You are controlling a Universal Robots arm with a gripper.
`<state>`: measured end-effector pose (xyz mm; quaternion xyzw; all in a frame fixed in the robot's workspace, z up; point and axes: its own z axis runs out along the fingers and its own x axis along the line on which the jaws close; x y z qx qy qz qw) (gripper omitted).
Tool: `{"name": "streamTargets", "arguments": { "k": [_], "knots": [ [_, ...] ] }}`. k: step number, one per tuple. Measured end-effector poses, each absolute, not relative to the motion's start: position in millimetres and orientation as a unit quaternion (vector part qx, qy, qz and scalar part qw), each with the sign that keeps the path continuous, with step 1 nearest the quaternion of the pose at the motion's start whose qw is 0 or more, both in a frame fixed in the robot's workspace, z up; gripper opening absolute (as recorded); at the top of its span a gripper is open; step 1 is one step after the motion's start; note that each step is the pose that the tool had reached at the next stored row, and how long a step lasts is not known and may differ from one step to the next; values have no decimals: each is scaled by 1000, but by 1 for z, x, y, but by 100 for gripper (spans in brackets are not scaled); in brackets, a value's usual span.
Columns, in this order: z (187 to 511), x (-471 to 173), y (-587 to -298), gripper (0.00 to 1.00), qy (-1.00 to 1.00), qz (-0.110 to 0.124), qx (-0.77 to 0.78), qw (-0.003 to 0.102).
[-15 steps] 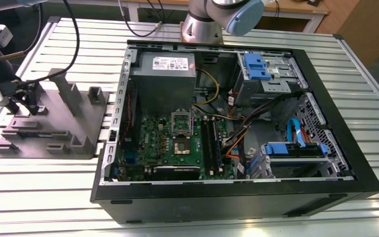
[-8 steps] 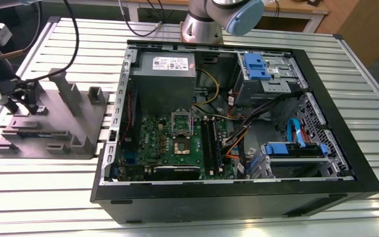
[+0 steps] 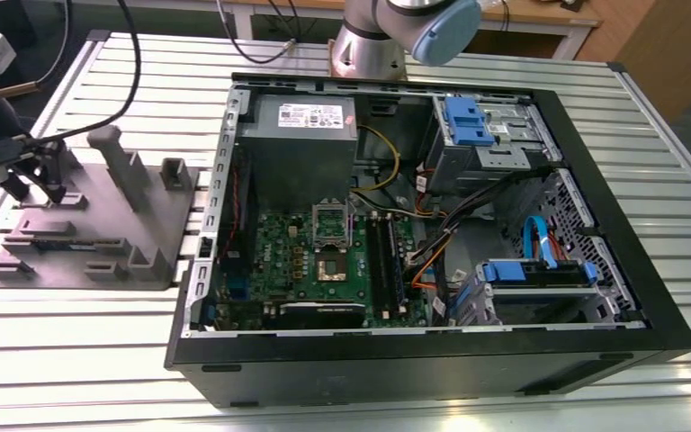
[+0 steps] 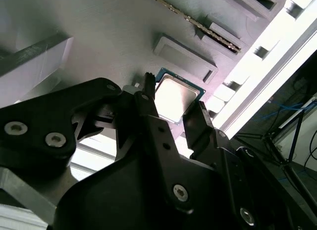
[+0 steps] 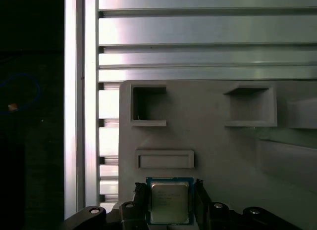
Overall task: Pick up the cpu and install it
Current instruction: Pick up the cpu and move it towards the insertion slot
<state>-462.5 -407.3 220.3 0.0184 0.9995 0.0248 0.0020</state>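
Just above one grey holder (image 5: 223,156), two fingers (image 5: 140,198) (black) pinch one cpu (image 5: 170,203).

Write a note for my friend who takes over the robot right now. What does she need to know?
Pincer: down at the grey holder, on the exterior view's left, right over the cpu. It grips the cpu.
Cpu: held flat just above the holder, silvery top up, as both wrist views show.
Computer case: open on the table, beside the holder.
Done: the arm has reached the cpu.
Left: the cpu is lifted but not in the case, so carrying it over and install remain.
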Motion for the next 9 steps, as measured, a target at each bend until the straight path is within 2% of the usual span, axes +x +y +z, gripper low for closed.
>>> {"name": "streamTargets", "arguments": {
  "k": [9],
  "knots": [
    [235,-462,-407,47,1000,25,18,2]
  ]
}}
